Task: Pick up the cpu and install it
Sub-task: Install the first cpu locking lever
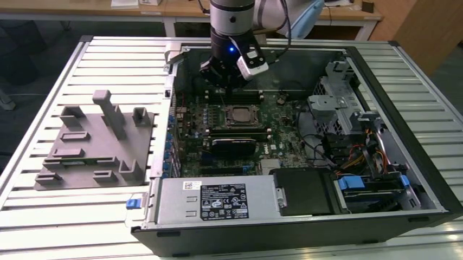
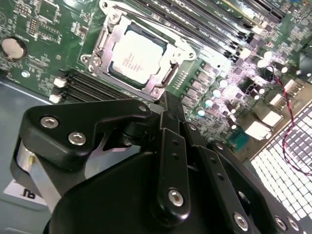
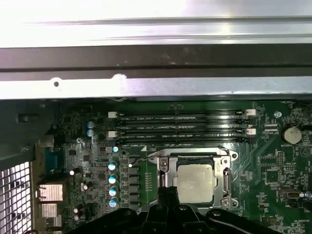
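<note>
- The cpu point(image 2: 135, 57) lies flat inside the socket frame point(image 2: 100, 44) on the motherboard point(image 1: 282, 116), at the case's centre in the exterior view.
- The gripper point(image 2: 168, 105) hangs just above the socket's 12 o'clock side, fingers pressed together, holding nothing.
- Risk: dropping lower here could strike the frame or the memory slots point(image 3: 180, 127).

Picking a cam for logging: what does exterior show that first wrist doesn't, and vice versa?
Exterior view: the whole open case, the grey fixture on the table at the exterior view's left, the arm, the power supply, drive bays.
First wrist view: memory slots and a coin cell up close.
Both: the cpu seated in its socket, the gripper above.
</note>
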`<state>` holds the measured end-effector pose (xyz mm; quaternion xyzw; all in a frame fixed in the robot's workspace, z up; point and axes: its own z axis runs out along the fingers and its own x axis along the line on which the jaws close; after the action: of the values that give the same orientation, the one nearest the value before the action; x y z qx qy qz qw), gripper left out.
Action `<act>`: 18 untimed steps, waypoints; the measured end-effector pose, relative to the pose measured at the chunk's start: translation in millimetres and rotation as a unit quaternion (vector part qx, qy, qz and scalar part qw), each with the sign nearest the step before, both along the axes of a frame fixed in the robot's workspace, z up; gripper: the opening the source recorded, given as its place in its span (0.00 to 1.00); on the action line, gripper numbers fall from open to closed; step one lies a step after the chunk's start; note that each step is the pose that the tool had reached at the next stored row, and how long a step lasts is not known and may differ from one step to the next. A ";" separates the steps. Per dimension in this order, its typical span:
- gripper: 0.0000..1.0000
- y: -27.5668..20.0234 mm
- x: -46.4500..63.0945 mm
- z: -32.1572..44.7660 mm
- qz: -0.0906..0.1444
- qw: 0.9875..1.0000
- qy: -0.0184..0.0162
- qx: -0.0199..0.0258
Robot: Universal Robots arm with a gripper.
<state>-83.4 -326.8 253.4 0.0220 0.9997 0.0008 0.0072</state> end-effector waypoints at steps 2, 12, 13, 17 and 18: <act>0.11 0.1 -1.8 -0.1 0.000 1.000 0.000 0.000; 0.11 0.0 -14.4 -0.2 0.000 1.000 0.000 0.000; 0.11 0.0 -16.1 -0.3 0.000 1.000 0.000 0.000; 0.11 0.0 -22.1 -0.5 0.000 1.000 0.000 0.000; 0.11 0.0 -23.1 -0.6 0.000 1.000 0.000 0.000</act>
<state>-106.5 -326.7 252.8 0.0219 0.9997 0.0008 0.0072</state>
